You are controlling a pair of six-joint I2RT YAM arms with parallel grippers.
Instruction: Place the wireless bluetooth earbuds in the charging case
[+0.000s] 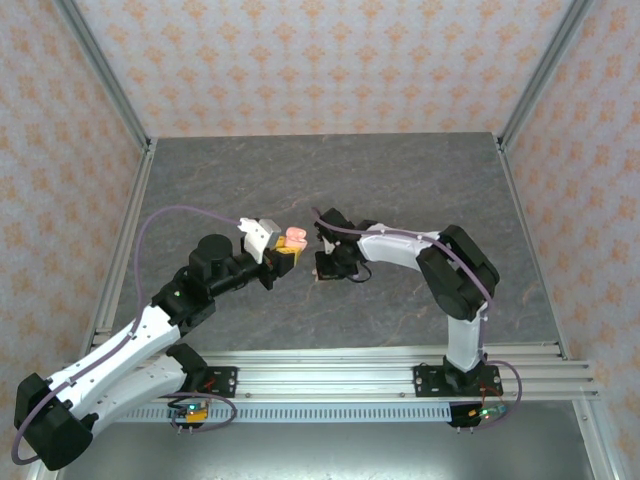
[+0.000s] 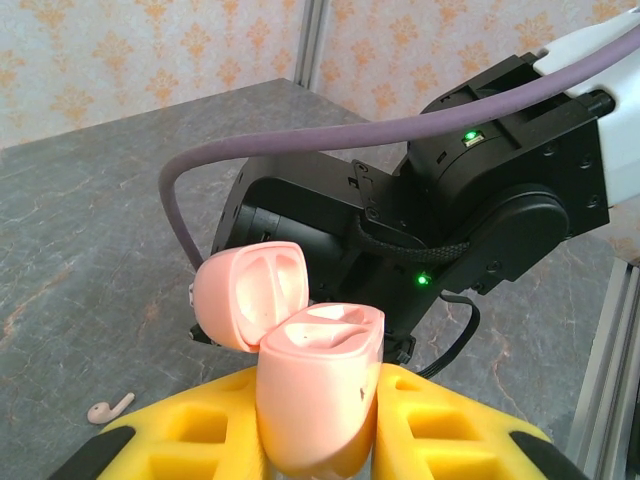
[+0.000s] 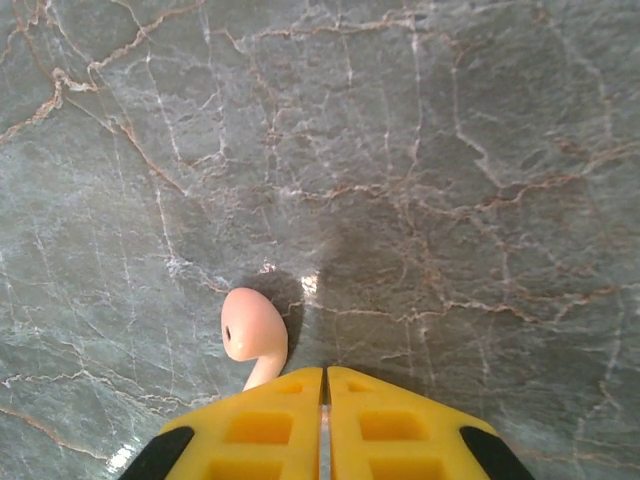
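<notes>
My left gripper (image 1: pixel 287 256) is shut on a salmon-pink charging case (image 2: pixel 320 395), held upright above the table with its lid (image 2: pixel 248 295) swung open; both sockets look empty. The case (image 1: pixel 295 238) hangs just left of the right wrist. My right gripper (image 3: pixel 325 372) points down at the table with its yellow fingers (image 3: pixel 262 425) shut together and nothing between them. A salmon-pink earbud (image 3: pixel 252 326) lies on the table at the left fingertip, its stem running under that finger. A pink earbud (image 2: pixel 108 408) lies on the table in the left wrist view.
The grey marbled table (image 1: pixel 400 180) spreads out behind both arms. Metal frame posts (image 1: pixel 110 90) and patterned walls close it in. The right arm's black wrist (image 2: pixel 470 200) and purple cable (image 2: pixel 300 150) hang close behind the case.
</notes>
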